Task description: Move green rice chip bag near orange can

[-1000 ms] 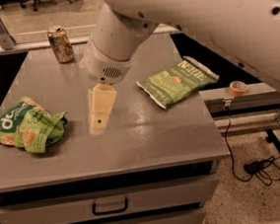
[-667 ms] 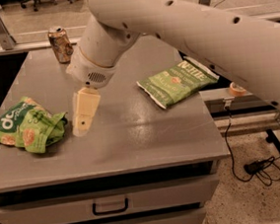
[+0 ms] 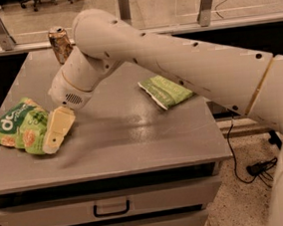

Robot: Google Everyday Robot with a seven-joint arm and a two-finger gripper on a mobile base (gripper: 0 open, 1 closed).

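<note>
The robot's cream-coloured gripper (image 3: pixel 58 130) has been sweeping left across the grey metal surface (image 3: pixel 133 135), from near its middle a second ago, and is now arriving at the right edge of the bright green, wrinkly rice chip bag with white letters on a dark green patch (image 3: pixel 18 128). It is overlapping that edge in this view and looks to be touching it. Whether the gripper is open or closed cannot be told from this angle, and nothing is visibly in its hold. The bag itself is lying where it lay before, at the near left of the surface, well apart from the small orange-bronze drink can with a silver top (image 3: pixel 60 43), which is standing upright at the far left. So the approach seems to be ending and the pick-up is probably just starting; the carry toward the can is not yet done. A flatter, paler green snack bag (image 3: pixel 165 90) is lying to the right, beside the thick white arm (image 3: pixel 176 56). Below the surface, two handled drawers (image 3: pixel 110 208) are sitting closed, hiding whatever they hold.
</note>
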